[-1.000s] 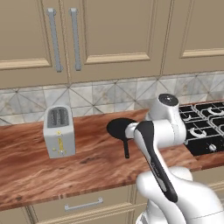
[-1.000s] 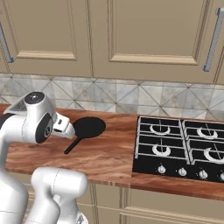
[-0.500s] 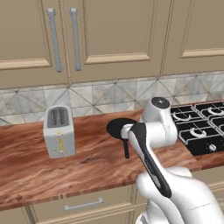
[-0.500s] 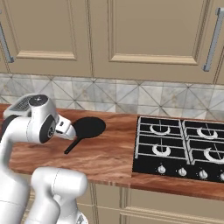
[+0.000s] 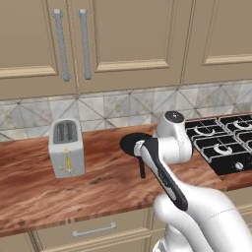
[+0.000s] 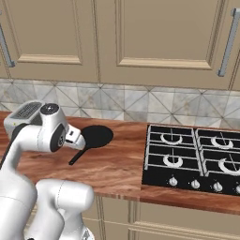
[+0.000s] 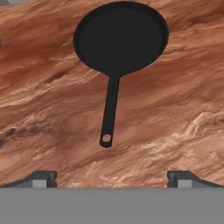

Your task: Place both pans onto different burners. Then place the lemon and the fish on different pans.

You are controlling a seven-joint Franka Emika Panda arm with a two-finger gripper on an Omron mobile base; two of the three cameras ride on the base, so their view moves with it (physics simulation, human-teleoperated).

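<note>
Count from my base and hand cameras

One black pan (image 7: 120, 37) on the table (image 5: 98, 187); one toaster (image 5: 66, 147); one hob (image 6: 192, 159) with four burners (image 6: 171, 160) and a row of knobs, four of which I can make out; three cabinet handles (image 5: 61, 44) in the left base view.

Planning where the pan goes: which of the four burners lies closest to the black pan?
The back-left burner on the hob; it sits on the side facing the black pan, nearer the wall than the burner in front of it.
</note>
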